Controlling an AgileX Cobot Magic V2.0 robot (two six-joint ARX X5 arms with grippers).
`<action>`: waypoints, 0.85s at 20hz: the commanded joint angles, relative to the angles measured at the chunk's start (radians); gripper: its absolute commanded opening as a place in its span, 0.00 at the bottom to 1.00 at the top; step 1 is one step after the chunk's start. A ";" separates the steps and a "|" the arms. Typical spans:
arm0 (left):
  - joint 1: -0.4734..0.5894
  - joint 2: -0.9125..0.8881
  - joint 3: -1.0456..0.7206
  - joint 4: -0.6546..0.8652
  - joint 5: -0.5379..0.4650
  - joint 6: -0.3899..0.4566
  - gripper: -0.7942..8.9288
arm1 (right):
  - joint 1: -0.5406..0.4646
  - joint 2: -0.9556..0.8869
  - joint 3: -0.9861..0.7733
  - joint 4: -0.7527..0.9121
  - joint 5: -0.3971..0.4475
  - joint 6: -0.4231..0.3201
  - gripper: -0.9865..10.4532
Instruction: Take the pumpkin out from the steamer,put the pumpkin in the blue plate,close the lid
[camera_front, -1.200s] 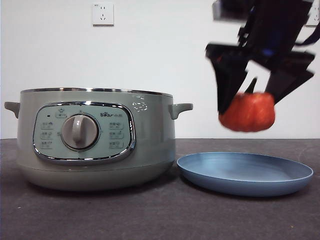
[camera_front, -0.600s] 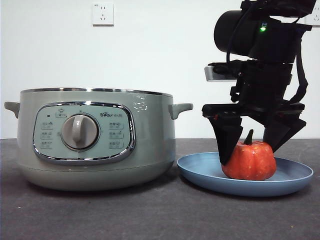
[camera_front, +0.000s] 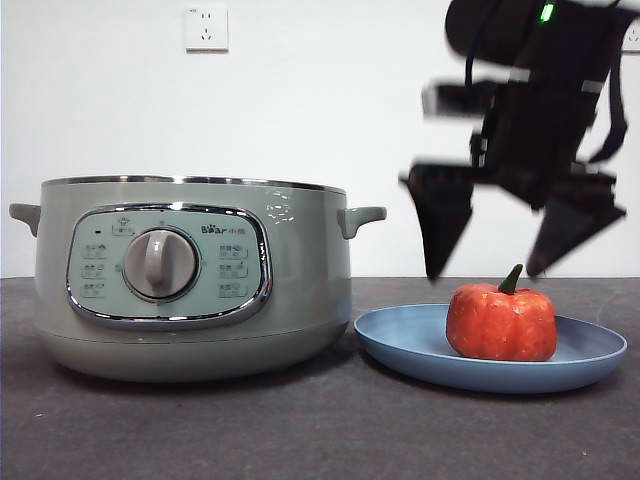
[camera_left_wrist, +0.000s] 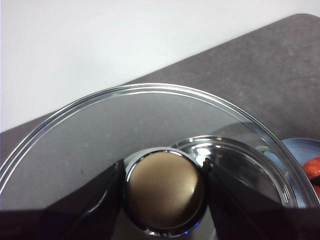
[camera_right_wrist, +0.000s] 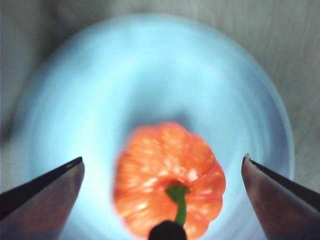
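The orange pumpkin (camera_front: 500, 322) sits upright in the blue plate (camera_front: 400, 345), to the right of the sage-green steamer (camera_front: 190, 280), which stands without its lid. My right gripper (camera_front: 485, 273) hangs open just above the pumpkin and touches nothing. In the right wrist view its jaws (camera_right_wrist: 162, 159) stand wide on either side of the pumpkin (camera_right_wrist: 167, 175) and plate (camera_right_wrist: 150, 75). My left gripper (camera_left_wrist: 164, 192) is shut on the knob (camera_left_wrist: 164, 189) of the glass lid (camera_left_wrist: 150, 115) and holds it above the dark table. Beyond the lid's rim, a sliver of the pumpkin (camera_left_wrist: 312, 170) shows.
The steamer's side handle (camera_front: 362, 217) points toward the plate, with only a narrow gap between the steamer's body and the plate's rim. A white wall with a socket (camera_front: 205, 28) stands behind. Dark tabletop (camera_front: 320, 430) runs along the front.
The right gripper lowered the pumpkin onto the blue plate, opened and rose clear of it. The pumpkin now rests there on its own.
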 joint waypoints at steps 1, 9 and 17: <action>0.000 -0.006 -0.061 0.076 0.009 -0.020 0.07 | 0.002 -0.088 -0.008 -0.001 -0.014 0.008 0.56; -0.005 0.027 -0.314 0.319 0.076 -0.092 0.07 | 0.000 -0.410 -0.008 -0.016 -0.010 0.006 0.56; -0.027 0.195 -0.336 0.474 0.138 -0.117 0.07 | 0.000 -0.587 -0.008 -0.025 -0.006 0.021 0.56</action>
